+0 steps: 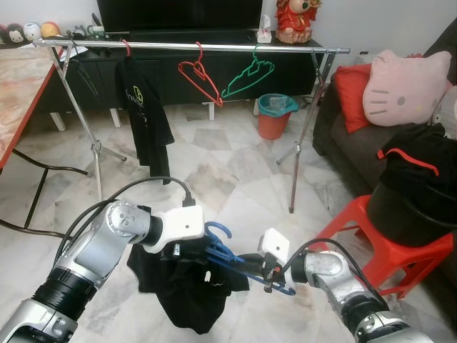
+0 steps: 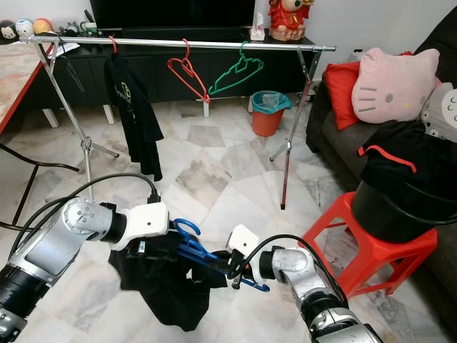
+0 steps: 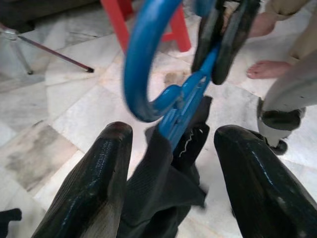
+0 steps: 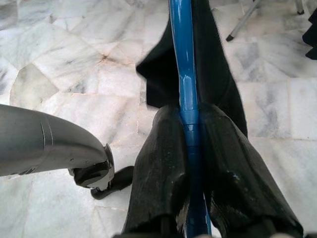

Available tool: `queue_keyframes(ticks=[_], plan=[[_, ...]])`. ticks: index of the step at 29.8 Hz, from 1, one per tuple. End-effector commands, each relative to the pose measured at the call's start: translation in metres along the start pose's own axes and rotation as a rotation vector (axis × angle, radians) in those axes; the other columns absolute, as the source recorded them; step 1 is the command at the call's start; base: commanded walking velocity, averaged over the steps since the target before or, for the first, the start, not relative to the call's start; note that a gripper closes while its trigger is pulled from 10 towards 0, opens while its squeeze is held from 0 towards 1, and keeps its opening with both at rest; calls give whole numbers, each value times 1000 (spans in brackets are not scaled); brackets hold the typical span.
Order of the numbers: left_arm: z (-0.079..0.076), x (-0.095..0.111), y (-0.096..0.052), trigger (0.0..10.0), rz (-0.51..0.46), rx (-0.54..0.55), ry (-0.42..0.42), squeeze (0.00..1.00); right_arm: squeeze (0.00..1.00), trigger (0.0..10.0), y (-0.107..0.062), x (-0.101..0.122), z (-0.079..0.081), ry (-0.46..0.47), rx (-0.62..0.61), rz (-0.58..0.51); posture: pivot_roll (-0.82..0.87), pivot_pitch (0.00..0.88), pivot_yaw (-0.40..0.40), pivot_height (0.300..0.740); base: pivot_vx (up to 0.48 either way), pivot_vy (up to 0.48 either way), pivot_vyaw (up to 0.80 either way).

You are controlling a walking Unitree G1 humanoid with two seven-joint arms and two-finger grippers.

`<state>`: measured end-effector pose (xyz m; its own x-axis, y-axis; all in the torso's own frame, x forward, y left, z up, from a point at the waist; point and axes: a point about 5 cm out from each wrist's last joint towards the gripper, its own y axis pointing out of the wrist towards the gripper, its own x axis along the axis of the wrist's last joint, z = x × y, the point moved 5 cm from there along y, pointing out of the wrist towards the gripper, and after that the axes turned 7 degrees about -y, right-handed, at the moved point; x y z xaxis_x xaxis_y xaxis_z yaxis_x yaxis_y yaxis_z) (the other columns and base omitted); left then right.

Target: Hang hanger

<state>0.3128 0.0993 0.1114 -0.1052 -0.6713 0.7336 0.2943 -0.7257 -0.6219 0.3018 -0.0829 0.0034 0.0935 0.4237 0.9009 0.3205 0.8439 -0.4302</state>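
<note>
Low in the frame, both arms reach inward. The right gripper (image 4: 190, 148) pinches the blue hanger (image 1: 227, 259) by its arm. The left gripper (image 3: 171, 173), fingers spread, straddles the black garment (image 1: 187, 289) draped on it; the garment's lower edge is in view.

Marble-tiled floor (image 1: 214, 171), clothes rack (image 1: 193, 47) legs, orange bin (image 1: 273, 114), red plastic stool (image 1: 382, 246) standing on it

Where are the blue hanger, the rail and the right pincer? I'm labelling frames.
blue hanger (image 1: 218, 230): left eye view, on its hook.
rail (image 1: 228, 47): left eye view, on the bare bar between the hangers.
right pincer (image 4: 189, 130): right wrist view, between the fingertips clamping the hanger.
</note>
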Motion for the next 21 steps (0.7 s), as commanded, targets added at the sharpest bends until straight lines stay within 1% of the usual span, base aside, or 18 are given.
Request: queue_keyframes(ticks=[1,2,4,5,7,8,9,10,11,13,15,16,17,18,19,20,21], plan=[[12,7,-6,10000,-26,51,18,1000,0,0,0,9,-7,-1,-41,-50,53,0,-89,740,0,0,0],[12,7,-6,10000,-26,51,18,1000,0,0,0,9,-7,-1,-41,-50,53,0,-89,740,0,0,0],[25,14,-9,10000,-62,140,21,1000,0,0,-1,9,-12,0,-96,-54,53,0,-88,740,0,0,0],[44,18,-16,10000,-107,289,21,1000,0,0,-3,9,-23,10,-197,-48,51,0,-81,740,0,0,0],[54,18,-20,10000,-124,374,23,1000,0,0,-4,10,-29,14,-248,-52,47,0,-77,740,0,0,0],[61,19,-24,10000,-140,443,20,227,0,0,-6,11,-32,11,-276,-60,48,0,-77,740,0,0,0],[61,19,-24,10000,-140,443,20,227,0,0,-6,11,-32,11,-276,-60,48,0,-77,740,0,0,0],[67,20,-27,10000,-152,493,18,227,0,0,-6,12,-34,8,-298,-64,48,0,-77,740,0,0,0],[72,20,-30,10000,-171,547,-1,0,0,0,-8,13,-39,8,-337,-67,51,0,-78,740,0,0,0],[72,20,-30,10000,-171,547,-1,0,0,0,-8,13,-39,8,-337,-67,51,0,-78,740,0,0,0],[81,21,-39,10000,-218,666,-36,0,0,0,-14,17,-52,38,-435,-95,47,0,-70,740,0,0,0],[81,21,-39,10000,-218,666,-36,0,0,0,-14,17,-52,38,-435,-95,47,0,-70,740,0,0,0],[85,18,-43,10000,-228,730,-61,0,0,0,-16,20,-56,36,-470,-104,44,0,-68,740,0,0,0],[85,18,-43,10000,-228,730,-61,0,0,0,-16,20,-56,36,-470,-104,44,0,-68,740,0,0,0],[90,13,-46,10000,-232,797,-91,0,0,0,-17,24,-60,38,-495,-124,45,0,-68,740,0,0,0],[90,13,-46,10000,-232,797,-91,0,0,0,-17,24,-60,38,-495,-124,45,0,-68,740,0,0,0],[93,9,-48,10000,-238,850,-121,0,0,0,-17,29,-63,34,-518,-139,41,0,-65,740,0,0,0]])
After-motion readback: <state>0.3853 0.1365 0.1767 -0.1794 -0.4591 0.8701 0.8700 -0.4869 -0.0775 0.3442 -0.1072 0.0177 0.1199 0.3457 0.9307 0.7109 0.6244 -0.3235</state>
